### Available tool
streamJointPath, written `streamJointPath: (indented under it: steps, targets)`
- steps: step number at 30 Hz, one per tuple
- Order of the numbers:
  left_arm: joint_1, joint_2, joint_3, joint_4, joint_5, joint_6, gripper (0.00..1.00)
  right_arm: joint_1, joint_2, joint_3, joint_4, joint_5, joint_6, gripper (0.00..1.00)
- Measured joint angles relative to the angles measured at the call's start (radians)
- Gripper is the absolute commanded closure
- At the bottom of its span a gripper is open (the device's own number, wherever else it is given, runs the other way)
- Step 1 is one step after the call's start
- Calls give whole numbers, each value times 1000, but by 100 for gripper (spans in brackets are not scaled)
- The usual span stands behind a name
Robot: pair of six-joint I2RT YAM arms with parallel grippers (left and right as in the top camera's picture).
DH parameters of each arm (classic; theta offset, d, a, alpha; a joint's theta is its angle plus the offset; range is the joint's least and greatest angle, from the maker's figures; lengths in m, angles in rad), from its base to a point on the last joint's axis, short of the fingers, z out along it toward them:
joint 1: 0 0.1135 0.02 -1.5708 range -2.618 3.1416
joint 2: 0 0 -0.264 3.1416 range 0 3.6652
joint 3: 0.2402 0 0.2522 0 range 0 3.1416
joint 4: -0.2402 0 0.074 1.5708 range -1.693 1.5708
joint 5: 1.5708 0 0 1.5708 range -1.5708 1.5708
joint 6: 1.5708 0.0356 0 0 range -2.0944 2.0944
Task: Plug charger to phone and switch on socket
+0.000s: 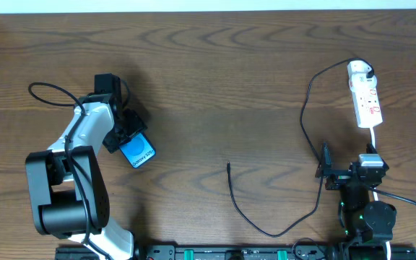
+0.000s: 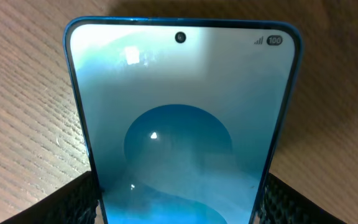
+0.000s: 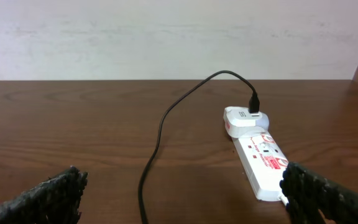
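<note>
The phone (image 1: 137, 152) is gripped by its edges in the left gripper (image 1: 126, 137), at the table's (image 1: 215, 87) left. The right gripper (image 3: 182, 194) is spread open, empty, near the socket (image 3: 263, 158). The charger's (image 1: 305, 108) white plug is seated in the socket's far end.

The phone (image 1: 136, 151) lies well left of the socket (image 1: 365, 97).
</note>
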Motion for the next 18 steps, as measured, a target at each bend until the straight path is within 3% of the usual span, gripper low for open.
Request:
streamJointPath:
  steps: [12,18]
  targets:
    - [0,0,-43,56,-11,-3,91,0,0,0,0,0,0,1]
    - [0,0,-43,57,-12,-3,71,0,0,0,0,0,0,1]
